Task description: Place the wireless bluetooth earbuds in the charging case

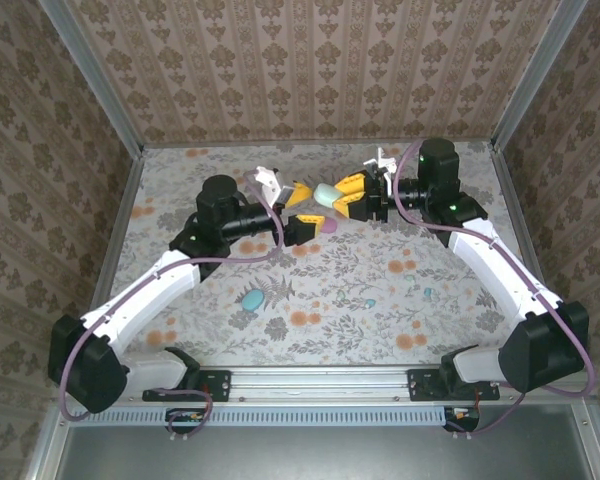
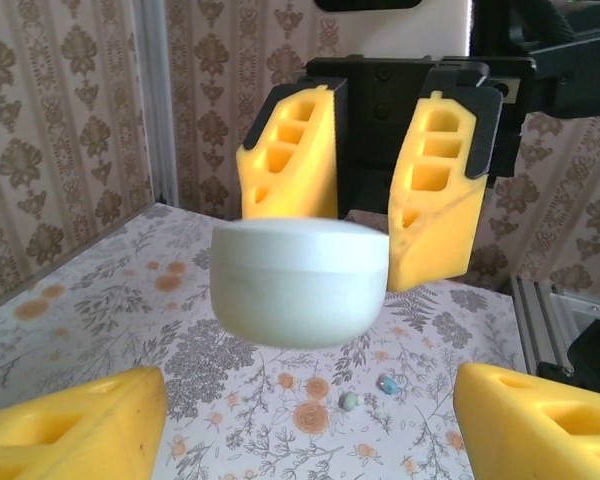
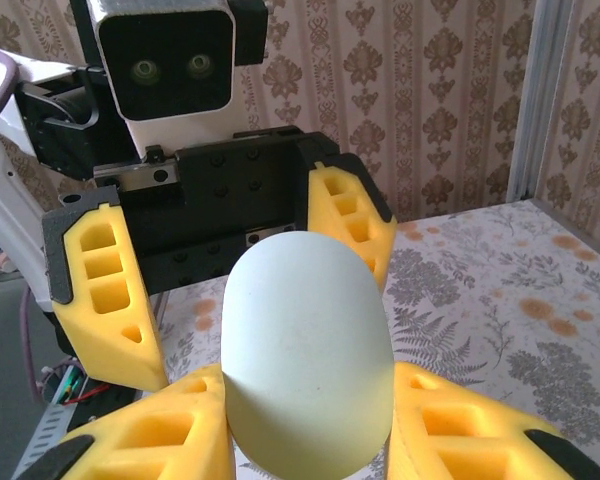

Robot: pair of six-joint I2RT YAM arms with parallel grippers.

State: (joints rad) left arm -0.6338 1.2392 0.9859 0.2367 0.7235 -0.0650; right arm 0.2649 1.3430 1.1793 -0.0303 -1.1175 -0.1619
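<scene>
So, right up close we've got the right gripper (image 3: 305, 378) clamped on a pale mint, egg-shaped plastic charging case (image 3: 305, 340). One yellow finger presses each side, and the rounded end pokes out past the fingertips. Facing it, just past that rounded end, is the left gripper (image 1: 313, 210), spread wide with nothing in it. Its yellow fingers sit either side of the case without touching it, as far as we can see. Both grippers are up off the flower-patterned table (image 1: 320, 290). Below the held case, loose on the table, we see a tiny rounded pale greenish earbud (image 2: 349, 400) with a tiny blue earbud (image 2: 388, 383) just beside it. Further out, back toward the left arm's base, a teal egg-shaped case (image 1: 252, 298) lies well apart from both grippers.
</scene>
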